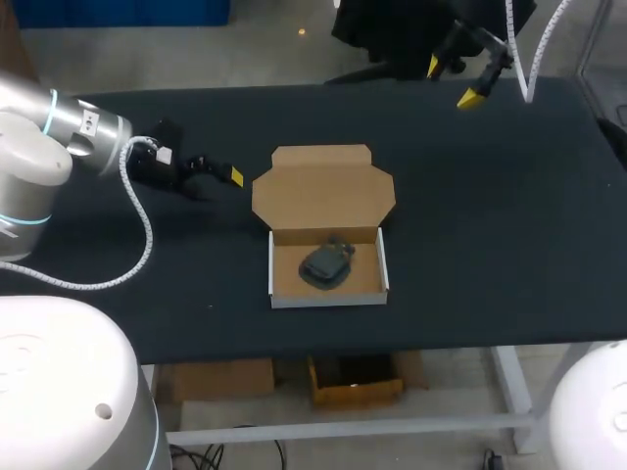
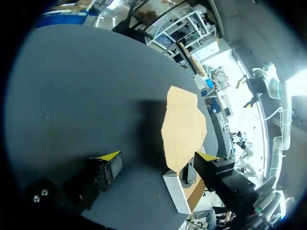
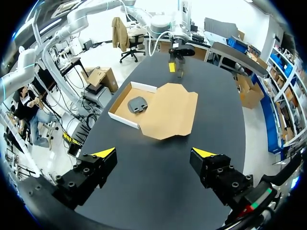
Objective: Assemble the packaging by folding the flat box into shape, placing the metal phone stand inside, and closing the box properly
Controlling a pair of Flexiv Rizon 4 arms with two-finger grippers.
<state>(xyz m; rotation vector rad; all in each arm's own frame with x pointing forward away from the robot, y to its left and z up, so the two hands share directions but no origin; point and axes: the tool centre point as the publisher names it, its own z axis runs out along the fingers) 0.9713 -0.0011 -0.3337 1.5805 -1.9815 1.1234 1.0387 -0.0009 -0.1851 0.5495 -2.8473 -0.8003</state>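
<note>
The cardboard box point(image 1: 329, 291) stands folded into a tray at mid-table, its lid point(image 1: 323, 192) lying open and flat behind it. The dark metal phone stand point(image 1: 326, 262) lies inside the tray. My left gripper point(image 1: 217, 171) hovers open and empty just left of the lid. In the left wrist view, that gripper point(image 2: 158, 156) has the lid point(image 2: 184, 127) ahead of it, with the tray wall point(image 2: 175, 191) and stand point(image 2: 188, 172) near one finger. My right gripper point(image 1: 453, 82) is open at the far right edge. In the right wrist view, it point(image 3: 153, 152) is high above the table, with the box point(image 3: 125, 116), lid point(image 3: 172, 112) and stand point(image 3: 138, 104) well ahead.
The black table point(image 1: 490, 225) is bare around the box. In the right wrist view my left gripper point(image 3: 175, 64) shows beyond the lid. The table's front edge point(image 1: 392, 348) lies close in front of the tray.
</note>
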